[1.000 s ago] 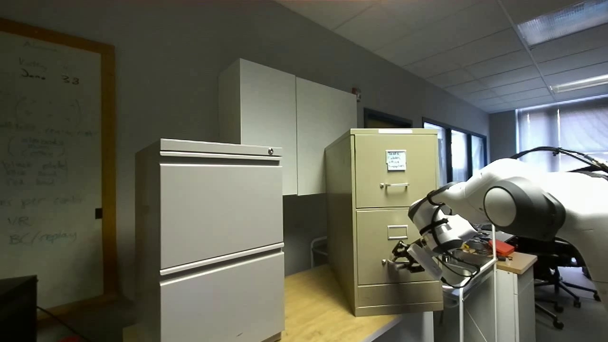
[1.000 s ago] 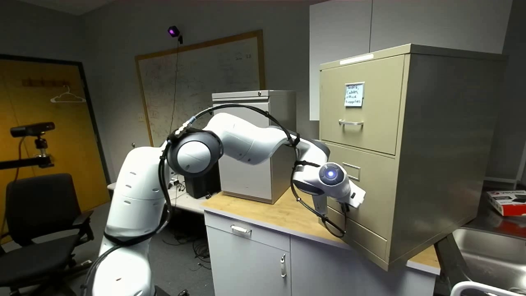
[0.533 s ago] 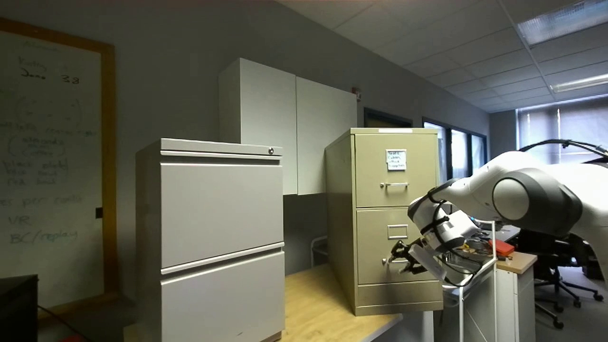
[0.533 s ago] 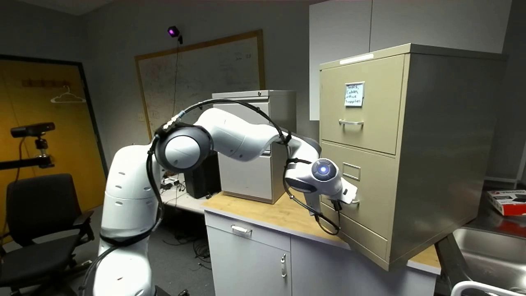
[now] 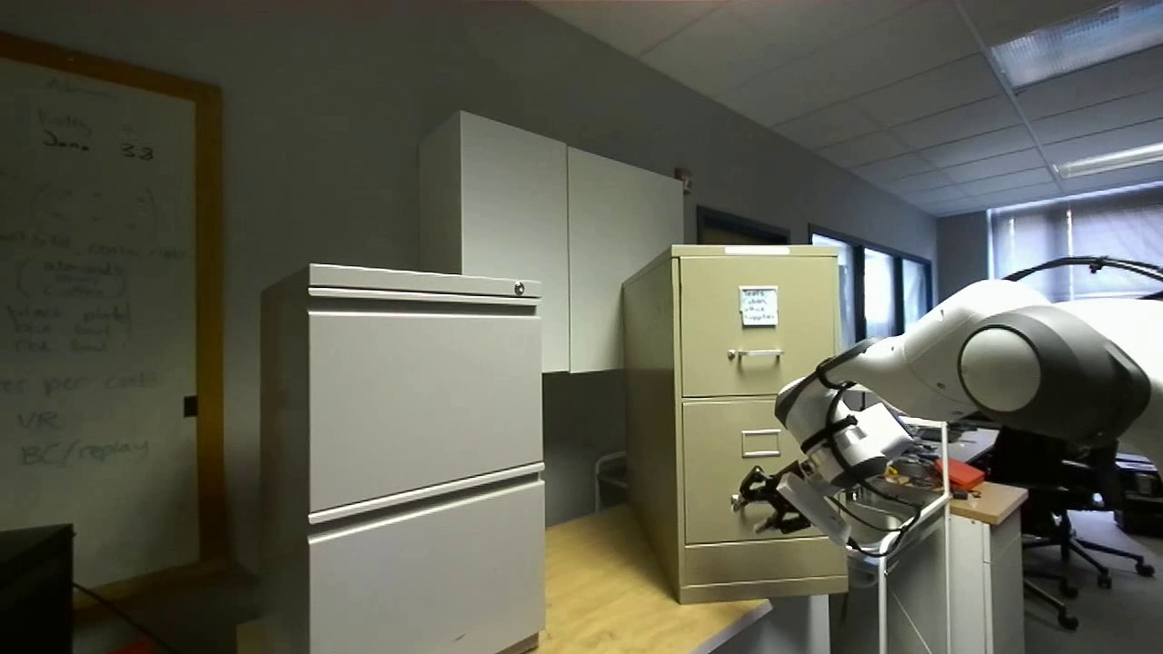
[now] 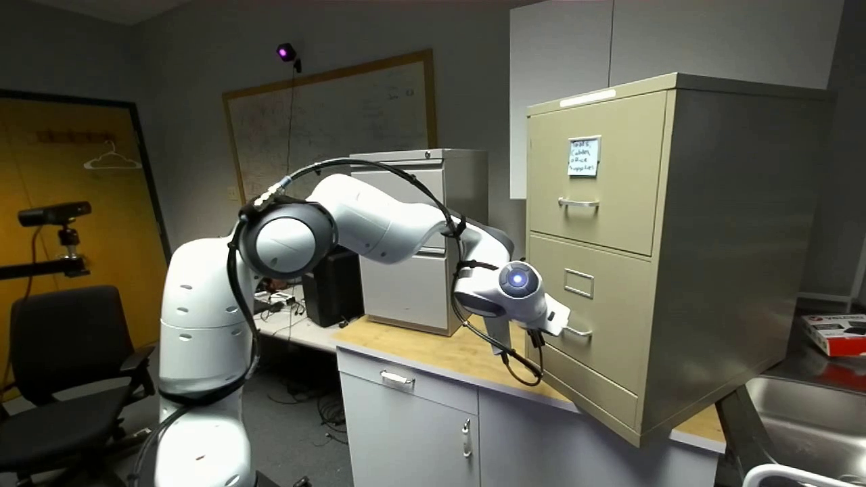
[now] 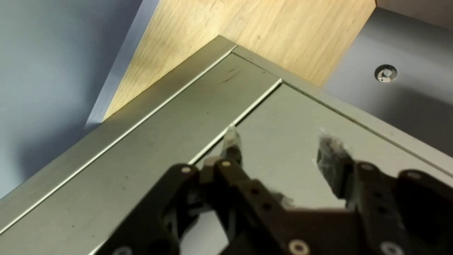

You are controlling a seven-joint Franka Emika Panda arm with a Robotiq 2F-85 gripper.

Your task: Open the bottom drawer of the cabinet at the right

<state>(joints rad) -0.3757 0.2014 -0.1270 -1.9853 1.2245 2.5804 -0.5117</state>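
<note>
Bottom drawer (image 6: 612, 318) sits flush in the cabinet (image 6: 703, 257), toward 4 o'clock from the centre of both exterior views; no gap shows along its edges, so I judge the pull still to be made. Gripper (image 7: 277, 132) is released: the two fingers (image 7: 231, 144) stand apart in the wrist view with only bare drawer front behind the space between. The handle (image 6: 578, 332) shows in an exterior view at 4 o'clock of the wrist (image 6: 519, 281); whether a fingertip touches it is hidden (the gripper itself crowds the near field of the wrist view). Step in hand, as I read it: getting a hold on that handle. To do it well: line up on the bar first, one finger at its 12 o'clock side and one at 6, advance until the pads pass behind it, clench, then draw straight back, square to the front. A skewed pull would probably bind the drawer or slide off the metal. Against the frame one second ago: there the wrist covers the handle; now it stands back, between 9 and 10 o'clock of that place, and the bar is exposed. The arm's elbow (image 6: 285, 245) is displaced the same way. The drawer front is unchanged, so the retreat appears to bring nothing with it.
</note>
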